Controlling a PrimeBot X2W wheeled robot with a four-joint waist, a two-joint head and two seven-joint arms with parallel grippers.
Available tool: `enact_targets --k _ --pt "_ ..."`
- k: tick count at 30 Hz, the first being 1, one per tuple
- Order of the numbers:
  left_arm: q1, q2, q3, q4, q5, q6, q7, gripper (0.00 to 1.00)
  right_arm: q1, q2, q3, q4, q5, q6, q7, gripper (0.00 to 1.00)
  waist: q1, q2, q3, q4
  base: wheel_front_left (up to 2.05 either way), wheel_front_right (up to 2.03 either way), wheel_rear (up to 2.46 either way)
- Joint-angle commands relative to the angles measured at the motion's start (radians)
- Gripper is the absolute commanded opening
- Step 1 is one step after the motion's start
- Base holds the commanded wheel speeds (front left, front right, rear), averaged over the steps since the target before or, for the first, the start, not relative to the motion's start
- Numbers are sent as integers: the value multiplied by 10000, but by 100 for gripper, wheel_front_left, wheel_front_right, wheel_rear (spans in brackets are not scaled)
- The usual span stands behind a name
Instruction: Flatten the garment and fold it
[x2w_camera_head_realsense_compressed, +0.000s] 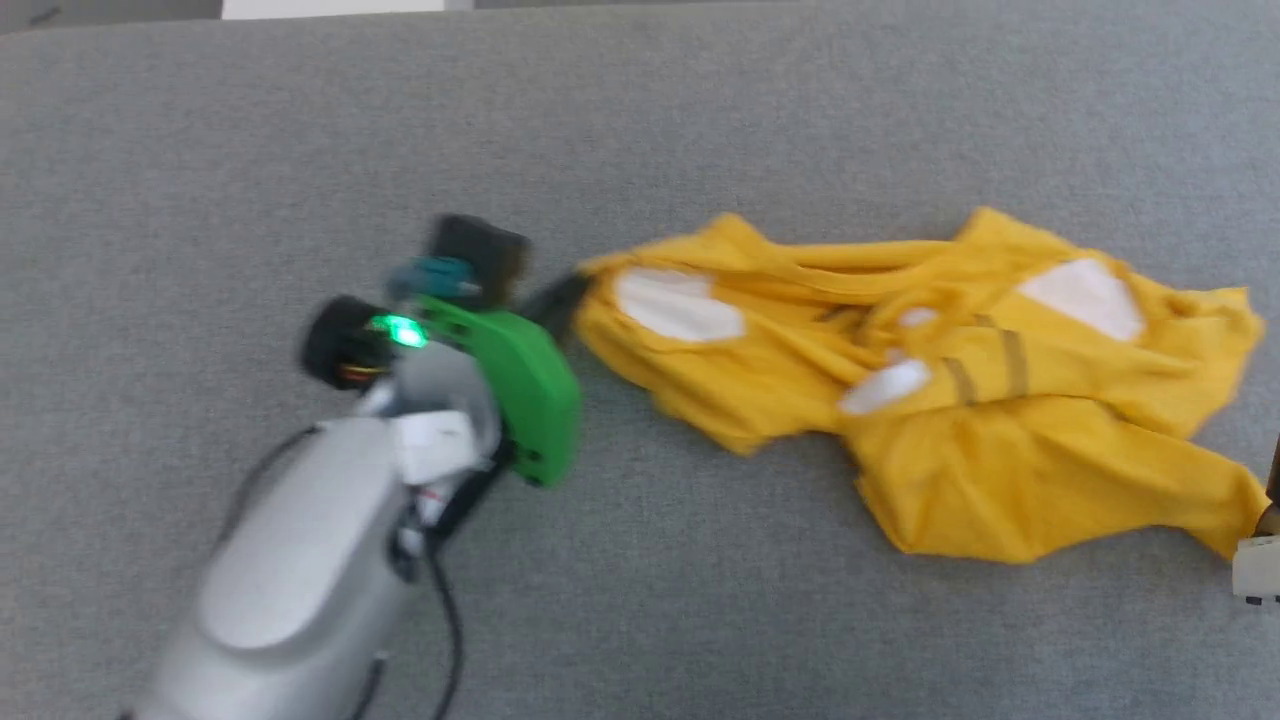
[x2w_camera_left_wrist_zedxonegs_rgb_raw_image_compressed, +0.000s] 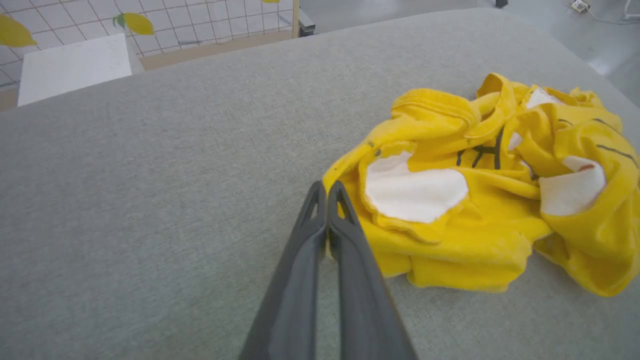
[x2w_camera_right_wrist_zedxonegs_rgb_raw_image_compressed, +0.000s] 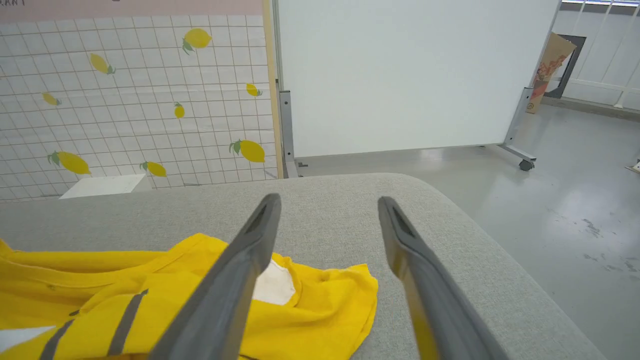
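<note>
Left end effector (x2w_camera_left_wrist_zedxonegs_rgb_raw_image_compressed: 327, 187) clenching at left edge of crumpled bright yellow thin-fabric T-shirt (x2w_camera_head_realsense_compressed: 930, 400), pinch unclear | T-shirt lying rightward on grey fabric counter (x2w_camera_head_realsense_compressed: 640, 620), long axis left-right | right end effector (x2w_camera_right_wrist_zedxonegs_rgb_raw_image_compressed: 327, 205) hovering released over opposite end

Bright yellow across the crumpled thin-fabric T-shirt (x2w_camera_head_realsense_compressed: 1000, 470), with white patches and dark grey-black stripes. Plain light grey, finely flecked, over the woven fabric surface (x2w_camera_head_realsense_compressed: 700, 130). Dark grey on the long fingers of the left gripper (x2w_camera_left_wrist_zedxonegs_rgb_raw_image_compressed: 327, 191) and right gripper (x2w_camera_right_wrist_zedxonegs_rgb_raw_image_compressed: 328, 201). Vivid green on the plastic wrist housing (x2w_camera_head_realsense_compressed: 525, 390). White grid-tiled wall panel (x2w_camera_right_wrist_zedxonegs_rgb_raw_image_compressed: 125, 125), scattered with yellow lemons and green leaves.
</note>
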Motion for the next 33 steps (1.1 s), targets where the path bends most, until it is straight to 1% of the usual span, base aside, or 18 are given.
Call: enact_targets --k 1,5,7,8,11,17,18,19,20,21,24,27,33 --pt "169 420 384 -212 -82 262 -37 0 93 7 -2 -82 87 -15 38 100 0 0 -124 155 0 0 0" --pt "387 1375 1431 -658 -89 931 -40 0 123 7 39 -178 122 -15 133 100 0 0 73 167 0 0 0" --pt "444 1784 1727 -643 96 1136 -140 0 87 7 87 -224 142 -15 160 100 0 0 265 121 0 0 0" --pt "464 1876 1856 -593 146 1232 -257 0 59 7 102 -241 143 -15 167 100 0 0 365 97 0 0 0" --pt "531 1847 1930 -305 74 1263 -403 0 -11 7 128 -269 134 -15 192 100 0 0 644 22 0 0 0" --pt "371 1176 1745 670 -219 1125 -733 0 -193 7 138 -315 90 -15 220 100 0 0 1039 -41 0 0 0" --pt "305 1079 1737 875 -237 1101 -847 6 -219 7 133 -318 76 -15 227 100 0 0 1060 -35 0 0 0" --pt "239 1019 1751 1029 -229 1102 -972 24 -239 7 129 -326 57 -15 241 100 0 0 1070 -25 0 0 0" --pt "143 975 1770 1199 -171 1115 -1161 73 -263 7 121 -339 30 -15 260 100 0 0 1070 -6 0 0 0" --pt "65 938 1796 1319 -129 1131 -1324 100 -281 7 113 -349 4 -15 277 100 0 0 1055 18 0 0 0" --pt "-136 778 1958 1581 -123 1155 -1917 100 -303 7 106 -381 -90 -15 338 100 0 0 897 134 0 0 0" --pt "-178 658 2190 1529 -162 1215 -2563 100 -273 7 124 -380 -131 -15 393 100 0 0 653 256 0 0 0" --pt "523 546 2810 464 -25 1463 -4693 100 -79 7 202 -325 -157 -15 475 100 0 0 31 452 0 0 0"
